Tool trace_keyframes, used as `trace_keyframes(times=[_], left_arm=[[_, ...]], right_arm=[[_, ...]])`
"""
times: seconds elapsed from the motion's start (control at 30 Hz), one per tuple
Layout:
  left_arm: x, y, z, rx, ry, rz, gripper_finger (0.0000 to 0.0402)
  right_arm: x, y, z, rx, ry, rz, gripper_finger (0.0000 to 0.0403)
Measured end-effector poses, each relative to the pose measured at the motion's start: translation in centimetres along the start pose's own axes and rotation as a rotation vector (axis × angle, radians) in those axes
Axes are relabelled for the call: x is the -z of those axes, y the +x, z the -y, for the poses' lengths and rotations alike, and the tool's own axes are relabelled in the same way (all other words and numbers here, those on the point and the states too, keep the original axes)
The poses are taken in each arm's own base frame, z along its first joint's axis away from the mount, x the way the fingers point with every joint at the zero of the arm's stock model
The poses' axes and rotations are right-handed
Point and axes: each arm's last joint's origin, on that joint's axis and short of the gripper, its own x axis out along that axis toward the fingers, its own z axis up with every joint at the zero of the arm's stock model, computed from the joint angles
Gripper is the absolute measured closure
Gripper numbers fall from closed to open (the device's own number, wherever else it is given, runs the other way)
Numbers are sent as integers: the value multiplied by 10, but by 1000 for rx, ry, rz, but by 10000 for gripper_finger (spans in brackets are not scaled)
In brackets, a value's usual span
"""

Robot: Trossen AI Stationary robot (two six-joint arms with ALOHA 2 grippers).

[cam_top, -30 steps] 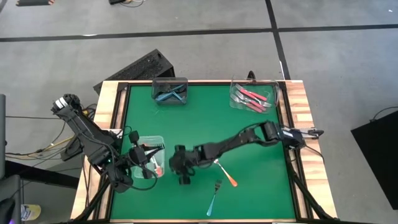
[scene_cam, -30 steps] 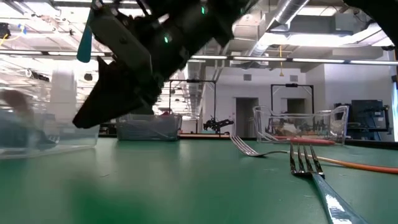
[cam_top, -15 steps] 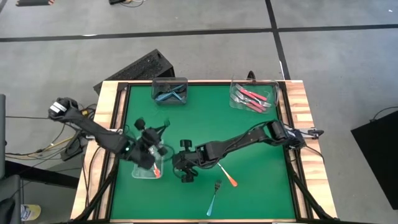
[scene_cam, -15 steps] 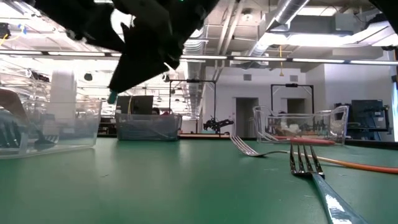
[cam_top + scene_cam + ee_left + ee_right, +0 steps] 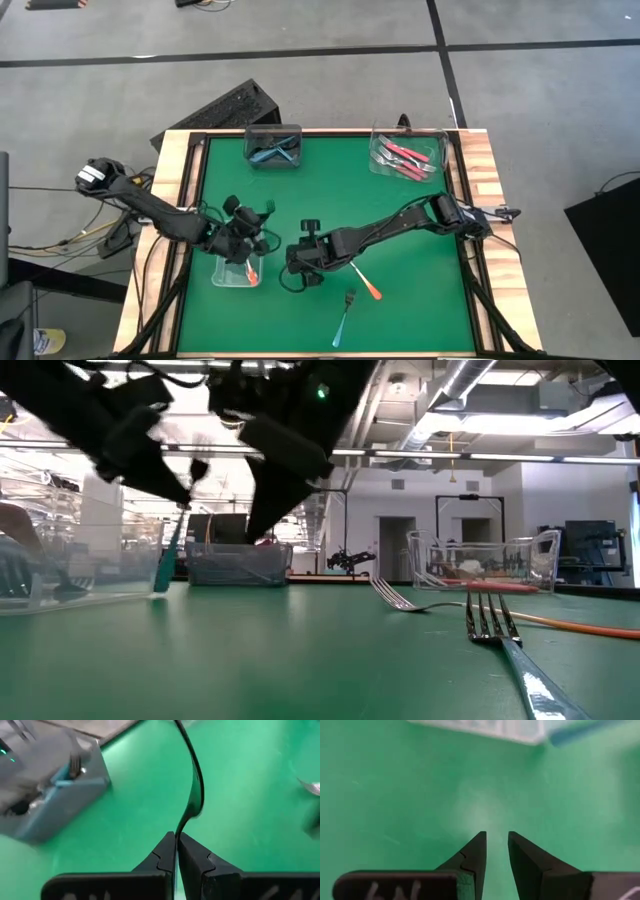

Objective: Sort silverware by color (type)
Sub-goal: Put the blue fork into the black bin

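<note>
Green table (image 5: 400,215): blue fork (image 5: 166,555) in closed left gripper (image 5: 262,228), beside part-open right gripper (image 5: 308,240).

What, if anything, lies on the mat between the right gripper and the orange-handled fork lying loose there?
Nothing visible. The right gripper hangs open and empty, and only bare green mat separates it from the orange-handled fork. The blue-handled fork lies off that line, nearer the front edge.
</note>
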Motion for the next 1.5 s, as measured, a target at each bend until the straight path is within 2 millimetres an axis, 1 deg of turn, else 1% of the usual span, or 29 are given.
trace_keyframes(times=[0.13,0.27,0.37,0.57,0.63,0.73,0.83,0.93,1.03,1.2,1.3,1.4,1.5], left_arm=[[11,-23,0,62,-19,-42,402],[22,-44,1,156,-41,-90,402],[27,-60,0,224,-51,-132,401],[27,-87,-7,222,-27,-189,401],[25,-92,-8,216,-23,-148,401],[14,-94,-7,187,-14,-31,401],[-2,-87,-10,92,21,76,401],[-18,-69,-16,-36,76,88,401],[-33,-45,-29,-171,119,13,401],[-62,-2,-63,-353,157,-128,401],[-83,21,-82,-349,169,-146,401],[-107,41,-102,-296,171,-85,401],[-120,57,-124,-314,186,-72,401]], right_arm=[[5,1,2,53,5,-42,297],[12,6,3,73,-2,-67,297],[12,6,5,76,0,-74,297],[14,6,5,80,-8,-92,297],[15,5,6,88,-13,-101,297],[14,4,8,101,-15,-101,297],[16,4,11,105,-17,-119,297],[19,4,11,112,-29,-153,297],[24,2,11,141,-33,-193,297],[30,-2,7,198,-66,-242,297],[32,-2,9,235,-71,-256,297],[33,-2,13,266,-61,-268,297],[35,-2,18,298,-41,-286,297]])
